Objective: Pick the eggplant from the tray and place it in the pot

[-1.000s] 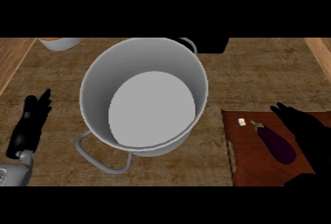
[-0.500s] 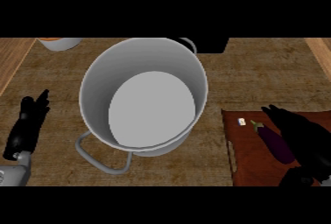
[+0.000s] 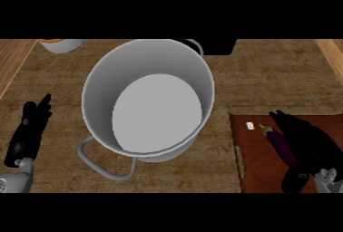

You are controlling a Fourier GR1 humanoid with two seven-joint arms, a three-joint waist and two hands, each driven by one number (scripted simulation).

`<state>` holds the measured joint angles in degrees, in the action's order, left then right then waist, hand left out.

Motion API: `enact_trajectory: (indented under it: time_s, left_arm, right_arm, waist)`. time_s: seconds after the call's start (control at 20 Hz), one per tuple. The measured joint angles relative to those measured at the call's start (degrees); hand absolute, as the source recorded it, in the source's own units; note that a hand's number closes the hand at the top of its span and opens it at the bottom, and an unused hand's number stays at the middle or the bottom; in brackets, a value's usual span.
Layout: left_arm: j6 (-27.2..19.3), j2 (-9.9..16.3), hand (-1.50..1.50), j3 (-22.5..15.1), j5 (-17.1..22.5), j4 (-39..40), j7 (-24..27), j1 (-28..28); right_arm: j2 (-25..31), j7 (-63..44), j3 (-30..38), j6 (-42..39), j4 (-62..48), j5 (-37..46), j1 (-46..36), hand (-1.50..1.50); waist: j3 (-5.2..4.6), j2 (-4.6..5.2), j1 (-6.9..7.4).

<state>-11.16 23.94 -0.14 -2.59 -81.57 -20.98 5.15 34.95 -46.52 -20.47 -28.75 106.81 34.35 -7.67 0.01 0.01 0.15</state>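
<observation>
Here, at the counter's [image 3: 60, 90] left edge, the left hand [image 3: 30, 133] rests with straight fingers pointing up, holding nothing. In the middle of the counter stands the big grey pot [image 3: 149, 97], its loop handle [image 3: 100, 164] toward the near edge. At the right, near the counter's front right corner, lies the brown tray [image 3: 253, 170]. The purple eggplant [image 3: 281, 146] lies on the tray close to its far edge, with the stem end pointing away. The right hand [image 3: 312, 147] is over the tray, covering much of the eggplant. Its fingers look stretched out, not curled round the eggplant, but whether they touch it is hard to see.
</observation>
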Motion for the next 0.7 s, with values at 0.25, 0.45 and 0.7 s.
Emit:
enact_trajectory:
  time_s: [0.25,0.45,0.7]
  left_arm:
    - [0.8,-1.14,0.0,1.16,-1.16,-0.62,-1.25,0.28]
    - [1.79,-2.19,0.0,1.88,-2.23,-2.17,-1.77,-0.48]
    - [2.69,-3.43,0.0,3.14,-3.69,-0.9,-1.49,0.52]
  right_arm:
    - [-1.59,6.93,1.77,1.55,-6.72,4.3,0.17,-1.5]
    - [-4.43,9.71,2.17,2.78,-9.8,8.62,-0.2,-1.5]
    - [-7.31,10.9,2.83,2.4,-13.23,13.11,-0.7,-1.5]
  waist:
    - [0.0,0.01,0.01]
    - [0.01,-0.01,0.01]
    - [0.0,-0.01,-0.06]
